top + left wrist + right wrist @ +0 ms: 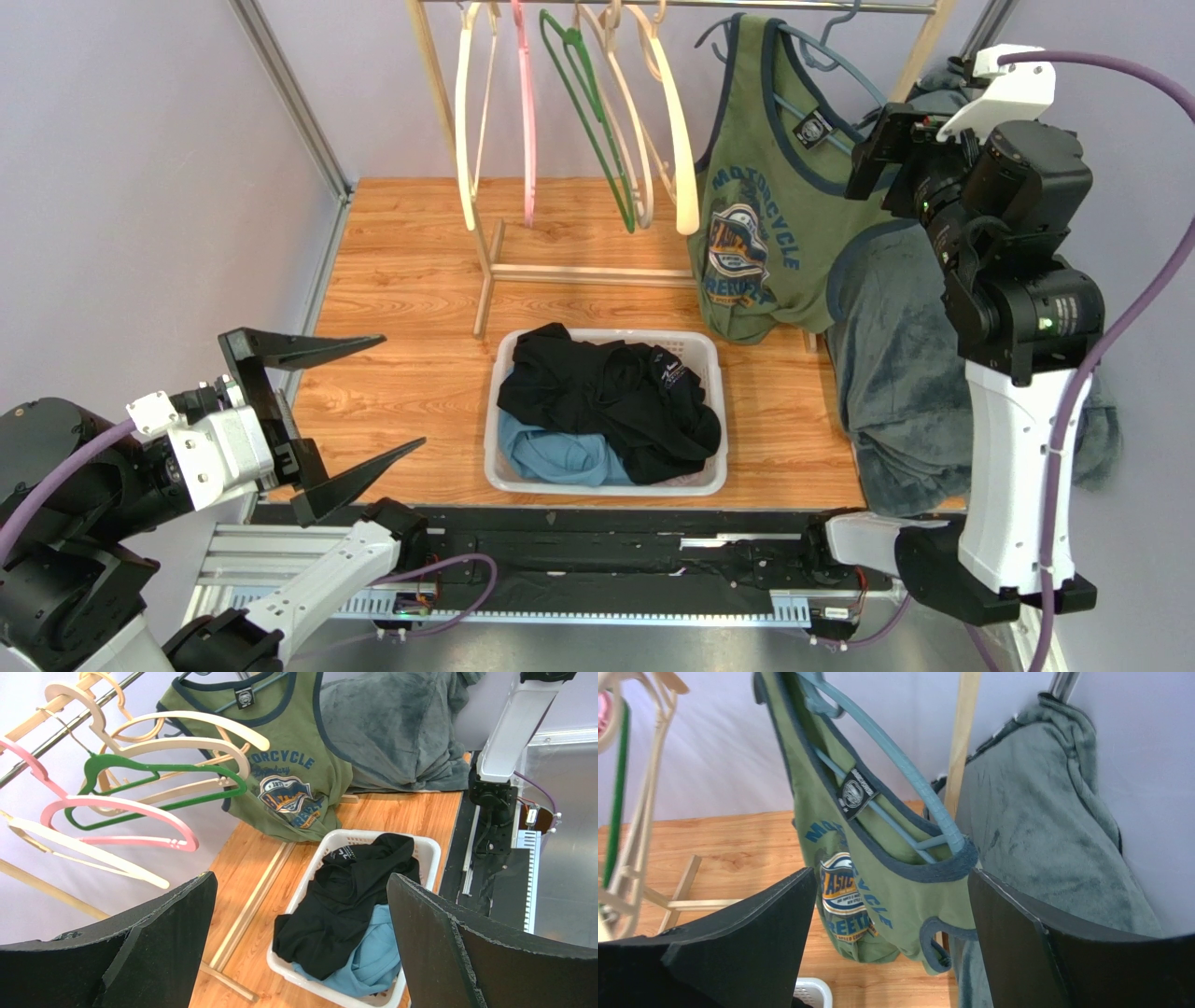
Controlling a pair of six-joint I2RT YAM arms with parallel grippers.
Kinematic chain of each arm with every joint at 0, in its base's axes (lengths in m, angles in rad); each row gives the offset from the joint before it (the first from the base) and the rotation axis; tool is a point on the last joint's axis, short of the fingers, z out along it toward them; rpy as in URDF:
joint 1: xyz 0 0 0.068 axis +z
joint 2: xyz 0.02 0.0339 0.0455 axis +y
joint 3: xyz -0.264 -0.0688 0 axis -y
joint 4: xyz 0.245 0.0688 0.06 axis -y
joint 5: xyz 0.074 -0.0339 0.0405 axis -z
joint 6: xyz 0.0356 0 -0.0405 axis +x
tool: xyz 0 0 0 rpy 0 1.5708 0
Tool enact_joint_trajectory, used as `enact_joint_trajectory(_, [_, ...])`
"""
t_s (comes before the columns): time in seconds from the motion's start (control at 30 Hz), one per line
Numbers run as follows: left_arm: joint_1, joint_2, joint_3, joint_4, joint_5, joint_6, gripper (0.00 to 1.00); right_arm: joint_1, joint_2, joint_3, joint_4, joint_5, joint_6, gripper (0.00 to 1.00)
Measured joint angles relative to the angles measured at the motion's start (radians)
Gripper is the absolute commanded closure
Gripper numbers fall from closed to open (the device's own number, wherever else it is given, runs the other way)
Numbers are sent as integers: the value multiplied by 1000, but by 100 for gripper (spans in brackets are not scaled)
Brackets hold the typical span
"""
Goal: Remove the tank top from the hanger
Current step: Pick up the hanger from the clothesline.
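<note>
The olive-green tank top with navy trim hangs on a blue-grey hanger at the right end of the clothes rail. In the right wrist view its strap rests at the tip of the hanger's arm. My right gripper is open, its jaws standing wide on either side of that strapped shoulder without touching it; from above it sits just right of the shirt. My left gripper is open and empty at the near left, far from the tank top.
A white basket with black and blue clothes stands mid-table, also visible in the left wrist view. A grey fleece garment hangs right of the tank top. Cream, pink and green empty hangers fill the rail. The rack's wooden base bar lies behind the basket.
</note>
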Motion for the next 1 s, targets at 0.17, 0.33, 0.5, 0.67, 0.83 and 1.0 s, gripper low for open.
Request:
enact_joint_trajectory(0.17, [0,7,0,0,4,0,1,-118,-5,-121,77,-90,17,12])
enact_joint_trajectory(0.33, [0,26,0,-1,11,0,1,-211,-3,-192,138,-191,30,13])
enact_joint_trajectory(0.5, [0,43,0,-1,19,0,1,-225,24,-192,208,-217,27,13])
enact_joint_trajectory(0.67, [0,45,0,-1,22,-1,1,-226,38,-219,290,-228,5,14])
enact_joint_trajectory(0.83, [0,46,0,-1,21,-1,1,-230,91,-200,325,-276,-6,28])
enact_joint_trajectory(1.0, [0,46,0,-1,21,-1,1,-232,150,-194,338,-351,13,43])
